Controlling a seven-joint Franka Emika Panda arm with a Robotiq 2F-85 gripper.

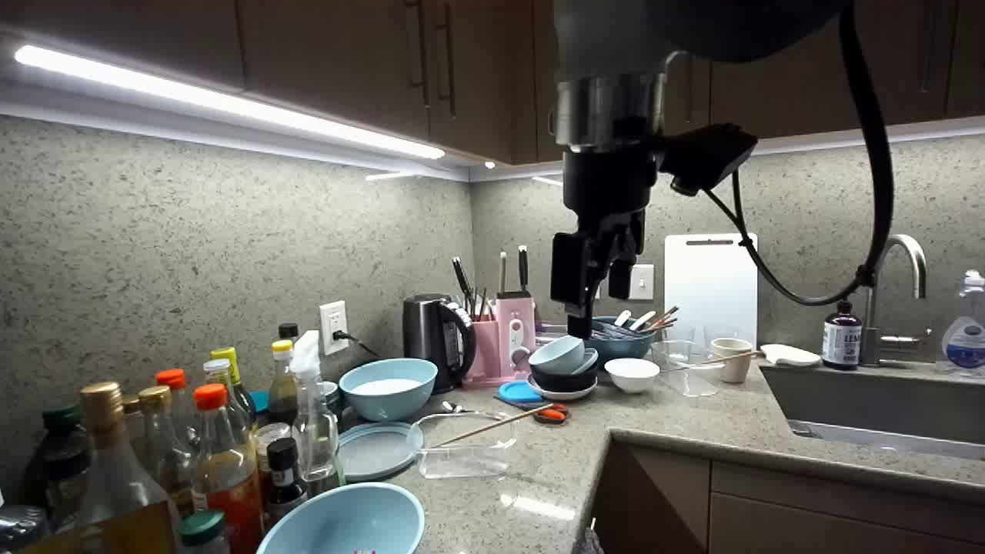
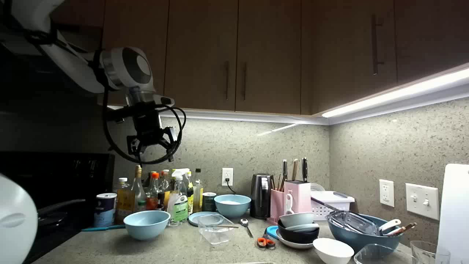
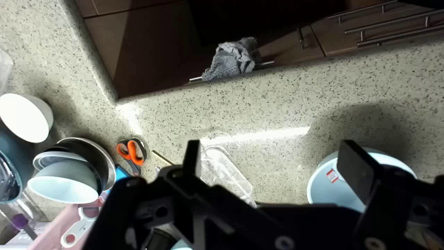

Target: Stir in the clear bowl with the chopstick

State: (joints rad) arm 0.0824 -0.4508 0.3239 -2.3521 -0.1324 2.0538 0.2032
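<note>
Gripper (image 3: 272, 159): your two fingers stand wide apart, well above the counter (image 2: 176, 251).
Clear bowl (image 2: 217, 237): on the counter, at your gripper's five o'clock in an exterior view, well apart from it.
Chopstick (image 2: 225, 226): lies across the clear bowl, one end past the rim toward three o'clock there.
Front blue bowl (image 2: 146, 225): at the clear bowl's nine o'clock, same view.
Scissors (image 2: 265, 243): just past its three o'clock.
</note>
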